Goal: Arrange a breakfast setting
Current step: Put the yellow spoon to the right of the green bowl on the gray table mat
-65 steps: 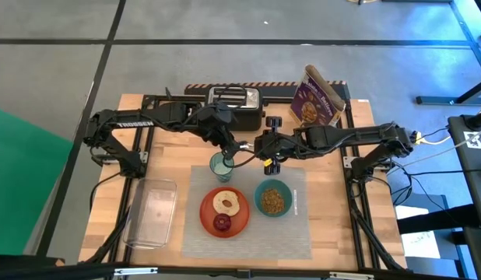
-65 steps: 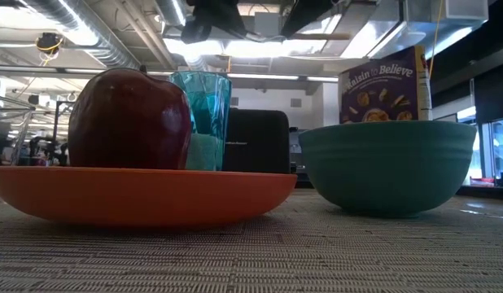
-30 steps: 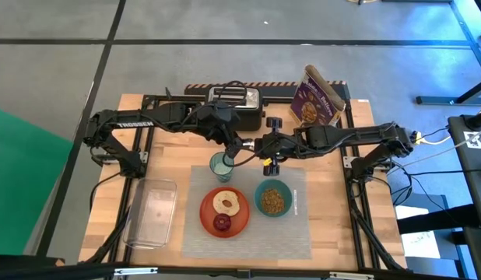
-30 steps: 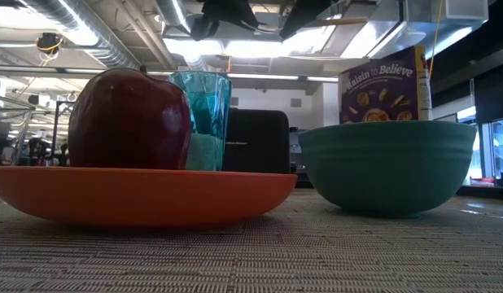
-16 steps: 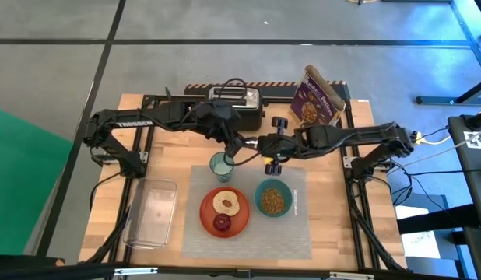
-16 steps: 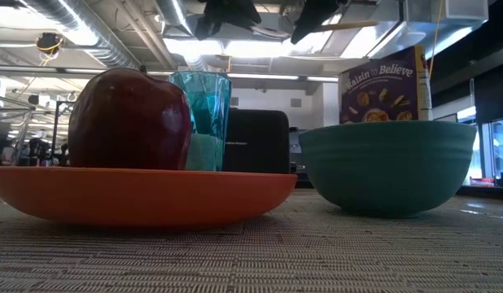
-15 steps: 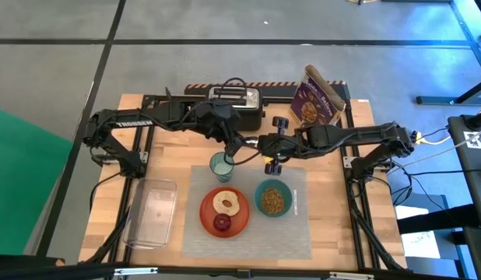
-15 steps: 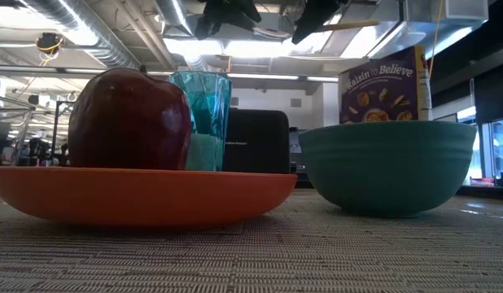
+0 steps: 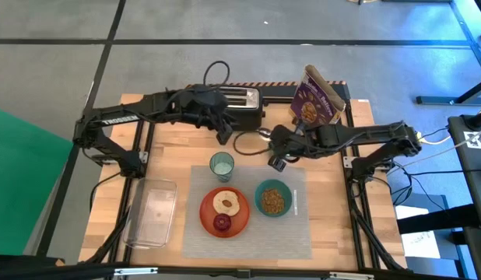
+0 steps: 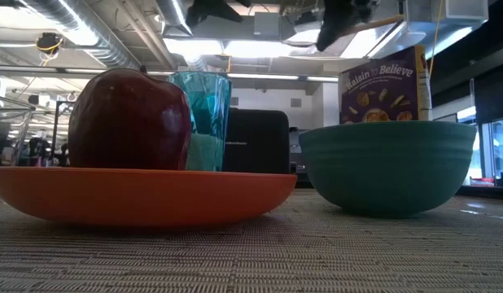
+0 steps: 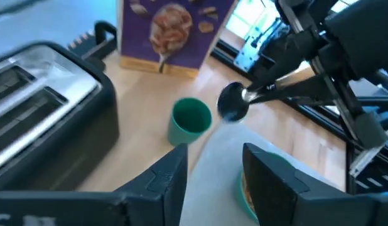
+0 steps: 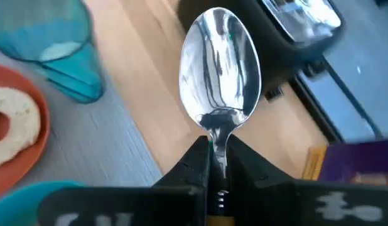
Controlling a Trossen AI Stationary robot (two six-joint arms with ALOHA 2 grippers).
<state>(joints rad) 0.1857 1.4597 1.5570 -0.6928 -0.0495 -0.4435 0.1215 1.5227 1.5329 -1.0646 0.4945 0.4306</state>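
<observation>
On the grey placemat stand the orange plate with a bagel half and a dark red fruit, the teal bowl and, at its far edge, the bluish tumbler. My right gripper hangs above the table beyond the bowl, shut on the spoon. My left gripper is open with nothing between its fingers, close to the toaster's near side, beyond the tumbler. My right gripper pinches the spoon's neck, just behind its shiny bowl, between its two fingers. The fingers lie along the spoon, and the bowl sticks out ahead of them toward the toaster. The spoon is lifted clear of the table. Its handle is hidden behind the fingers.
The black toaster and the purple cereal box stand along the far edge. A dark cable loops up from my left arm. A clear rectangular container lies at the near left.
The two grippers, which met above the tumbler's far side, have parted. My left gripper has drawn back toward the toaster. My right gripper has carried the spoon a little toward the table's right, still clear of the table.
</observation>
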